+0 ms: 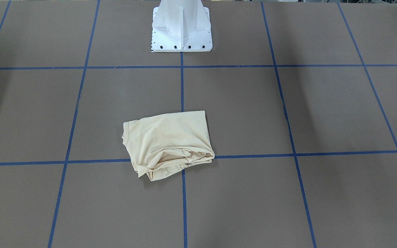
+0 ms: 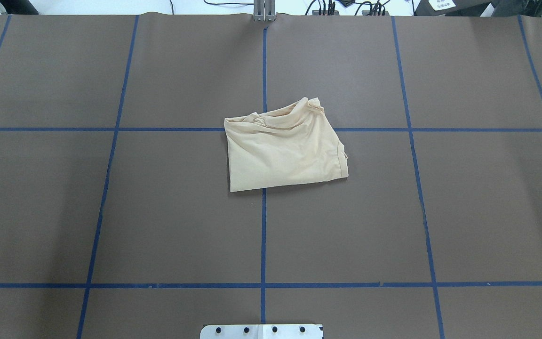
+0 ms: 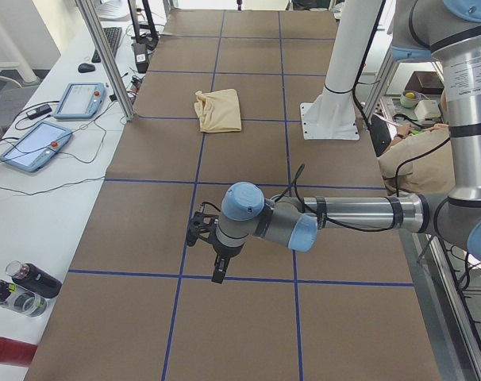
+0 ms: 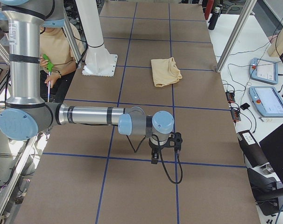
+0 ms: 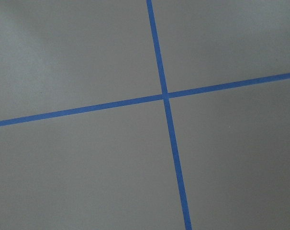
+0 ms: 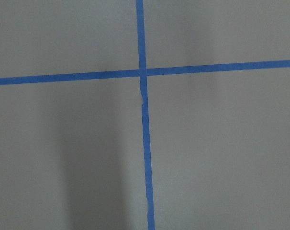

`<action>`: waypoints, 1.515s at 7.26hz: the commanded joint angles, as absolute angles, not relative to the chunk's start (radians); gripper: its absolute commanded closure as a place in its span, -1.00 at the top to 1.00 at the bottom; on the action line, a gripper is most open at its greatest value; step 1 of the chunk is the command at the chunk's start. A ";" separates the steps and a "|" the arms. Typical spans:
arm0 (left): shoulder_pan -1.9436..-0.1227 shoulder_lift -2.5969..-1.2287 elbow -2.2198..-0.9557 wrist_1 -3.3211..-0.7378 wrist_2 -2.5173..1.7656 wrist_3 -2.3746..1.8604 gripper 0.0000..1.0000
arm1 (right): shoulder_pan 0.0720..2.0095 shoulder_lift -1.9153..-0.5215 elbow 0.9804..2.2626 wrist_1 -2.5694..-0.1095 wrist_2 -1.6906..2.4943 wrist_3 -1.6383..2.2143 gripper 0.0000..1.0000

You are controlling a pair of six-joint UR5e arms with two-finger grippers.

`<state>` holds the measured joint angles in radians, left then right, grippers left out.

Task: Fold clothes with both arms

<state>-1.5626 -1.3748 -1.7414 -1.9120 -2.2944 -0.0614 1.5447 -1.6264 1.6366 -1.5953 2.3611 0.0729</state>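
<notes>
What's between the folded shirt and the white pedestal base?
Nothing but bare brown table cover and blue tape lines; the front-facing view shows it, shirt and pedestal base apart.

The light is even and soft, falling from overhead, and the brown counter [image 1: 240,103] takes it matt, with no glare. In the front-facing view two broad, faint shadow bands darken it, one at the far left and one right of centre. The T-shirt [image 1: 167,141] throws only a thin dark rim along its edge. From above, the strip beyond the counter's far edge is burnt out white. Both wrist views are soft and washed towards grey. The right one carries a dim upright shadow left of the blue tape [image 6: 144,143]. In the side views the poles [image 3: 104,59] lean outward near the edges.
</notes>
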 commanded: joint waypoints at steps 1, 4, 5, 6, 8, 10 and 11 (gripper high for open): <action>-1.563 -1.396 -1.730 -1.913 -2.290 -0.055 0.99 | 1.545 -1.624 1.635 -1.595 2.359 0.074 1.00; -1.563 -1.394 -1.761 -1.911 -2.293 -0.057 0.99 | 1.545 -1.621 1.640 -1.595 2.361 0.074 1.00; -1.563 -1.394 -1.761 -1.913 -2.293 -0.057 0.99 | 1.545 -1.620 1.640 -1.595 2.361 0.074 1.00; -1.563 -1.394 -1.759 -1.913 -2.293 -0.057 0.99 | 1.545 -1.618 1.638 -1.595 2.359 0.074 1.00; -1.563 -1.396 -1.759 -1.914 -2.293 -0.057 0.99 | 1.545 -1.618 1.637 -1.595 2.359 0.074 1.00; -1.563 -1.396 -1.756 -1.916 -2.292 -0.057 0.99 | 1.546 -1.620 1.641 -1.595 2.359 0.074 1.00; -1.562 -1.396 -1.756 -1.916 -2.292 -0.057 0.99 | 1.546 -1.618 1.641 -1.595 2.359 0.074 1.00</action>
